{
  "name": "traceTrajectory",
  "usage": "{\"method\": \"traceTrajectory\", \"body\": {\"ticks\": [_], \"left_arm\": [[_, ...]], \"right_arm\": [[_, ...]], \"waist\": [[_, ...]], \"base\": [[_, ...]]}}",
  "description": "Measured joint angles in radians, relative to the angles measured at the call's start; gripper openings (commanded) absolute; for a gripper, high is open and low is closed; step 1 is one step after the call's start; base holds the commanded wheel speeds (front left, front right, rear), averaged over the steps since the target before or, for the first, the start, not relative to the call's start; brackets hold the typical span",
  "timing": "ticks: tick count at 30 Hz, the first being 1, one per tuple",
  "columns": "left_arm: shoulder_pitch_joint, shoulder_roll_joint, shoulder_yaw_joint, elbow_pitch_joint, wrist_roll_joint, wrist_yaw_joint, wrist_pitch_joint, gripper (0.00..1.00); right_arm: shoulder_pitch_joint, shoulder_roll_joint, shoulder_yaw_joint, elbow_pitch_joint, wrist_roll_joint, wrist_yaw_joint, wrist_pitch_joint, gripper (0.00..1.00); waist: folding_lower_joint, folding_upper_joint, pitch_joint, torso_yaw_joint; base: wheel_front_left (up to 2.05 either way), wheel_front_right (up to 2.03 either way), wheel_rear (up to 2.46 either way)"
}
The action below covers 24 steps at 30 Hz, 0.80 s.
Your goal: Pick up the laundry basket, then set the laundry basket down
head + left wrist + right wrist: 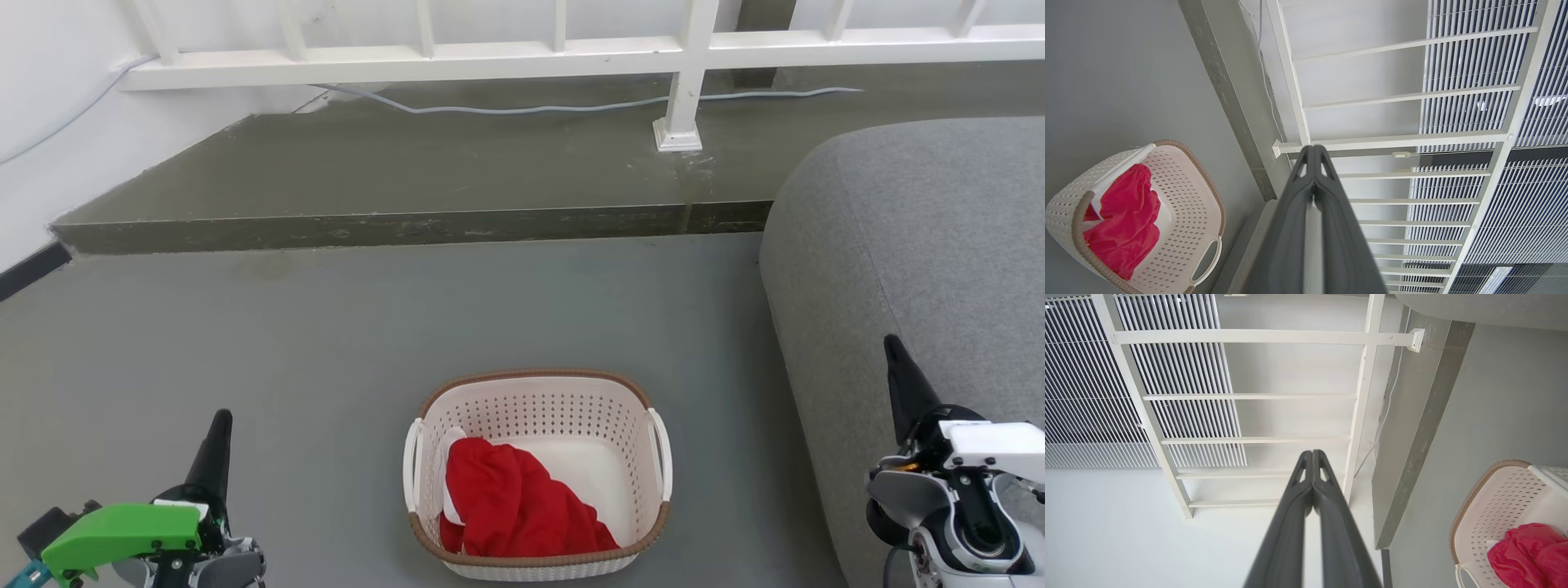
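The laundry basket (539, 408), cream-white with perforated walls, a brown rim and white side handles, stands on the grey floor at the bottom centre of the head view, holding a red cloth (510, 502). It also lies at the lower left of the left wrist view (1184, 212) and at the lower right of the right wrist view (1494, 502). My left gripper (219, 420) is shut and empty, well left of the basket. To the basket's right, in front of the sofa, my right gripper (891, 343) is shut on nothing. Fingertips meet in both wrist views (1312, 148) (1312, 452).
A grey sofa (922, 261) fills the right side, close to the basket. Beyond lies a raised dark step (392, 224) with a white railing (571, 53) and a cable (531, 108). A white wall (57, 122) closes the left. Open floor lies between basket and step.
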Motion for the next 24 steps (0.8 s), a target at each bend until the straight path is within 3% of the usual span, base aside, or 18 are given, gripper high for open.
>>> {"method": "traceTrajectory", "body": {"ticks": [6,24], "left_arm": [[-0.011,0.001,0.006,0.016,-0.067,-0.012,0.014,0.00],[-0.025,0.001,0.011,0.023,-0.068,-0.017,0.014,0.00]], "right_arm": [[-0.005,-0.001,-0.019,0.004,0.063,0.016,0.012,0.00],[-0.016,-0.001,-0.021,0.011,0.063,0.016,0.013,0.00]], "waist": [[0.0000,0.0000,-0.001,0.004],[0.0000,0.0000,-0.002,0.004]], "base": [[0.00,0.00,0.00],[0.00,0.00,0.00]]}}
